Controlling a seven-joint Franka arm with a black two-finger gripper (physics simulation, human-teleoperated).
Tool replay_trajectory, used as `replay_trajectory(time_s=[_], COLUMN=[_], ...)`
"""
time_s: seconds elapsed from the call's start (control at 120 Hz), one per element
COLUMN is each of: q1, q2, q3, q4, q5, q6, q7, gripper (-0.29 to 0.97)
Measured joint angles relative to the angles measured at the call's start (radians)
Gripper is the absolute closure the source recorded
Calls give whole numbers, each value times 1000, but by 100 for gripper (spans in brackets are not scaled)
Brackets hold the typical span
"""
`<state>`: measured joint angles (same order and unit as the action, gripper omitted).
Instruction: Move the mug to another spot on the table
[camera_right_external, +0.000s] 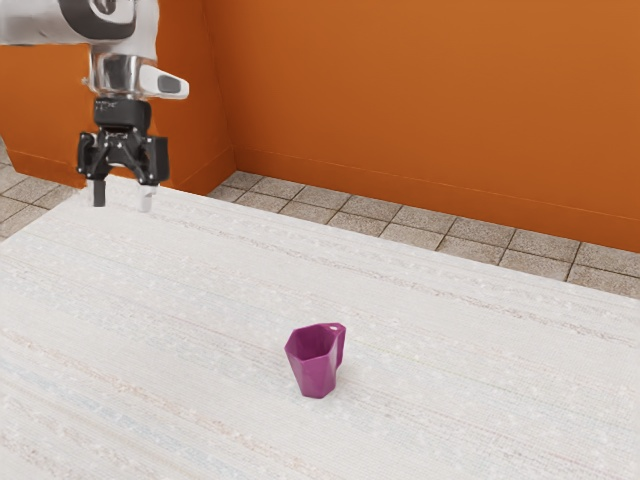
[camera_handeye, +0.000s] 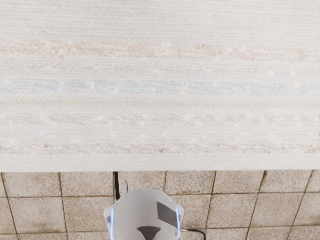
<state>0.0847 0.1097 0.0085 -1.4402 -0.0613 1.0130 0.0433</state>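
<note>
1. End effector (camera_right_external: 123, 198): jaws spread wide and empty. It hangs high over the tabletop's (camera_right_external: 180, 330) far edge, at the exterior view's left end.
2. The wrist view agrees: that edge runs straight across below the hand, with tabletop (camera_handeye: 160, 85) on one side and tiled floor (camera_handeye: 240, 200) on the other. So you're parked at the rim, not over the work.
3. Mug (camera_right_external: 316, 360): upright, mouth up, out on the open middle of the tabletop, well in from the far edge and well apart from the end effector. Nothing stands near it.
4. Handle looks to sit on the side toward the exterior view's right, though I can't read it cleanly.
5. My read on the wide jaws and high hover: this is an approach pose, with clearance to travel and room to straddle the mug wall. The grasp hasn't begun.
6. Next, I'd guess: cross toward the mug, line the jaws across the rim or body away from the handle, then descend.
7. Risk: the faceted, tapered body could let the jaws slip or tip it.
</note>
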Motion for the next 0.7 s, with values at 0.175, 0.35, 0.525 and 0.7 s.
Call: replay_trajectory(time_s=[0.175, 0.35, 0.525, 0.7], q1=[-31, -182, -303, -375], q2=[13, 135, 325, 494], q3=[-9, -12, -7, -3], q4=[-25, -19, 94, 217], q5=[-8, -10, -12, -15], q6=[329, 468, 533, 568], q7=[25, 43, 46, 16], gripper=[2, 2, 2, 2])
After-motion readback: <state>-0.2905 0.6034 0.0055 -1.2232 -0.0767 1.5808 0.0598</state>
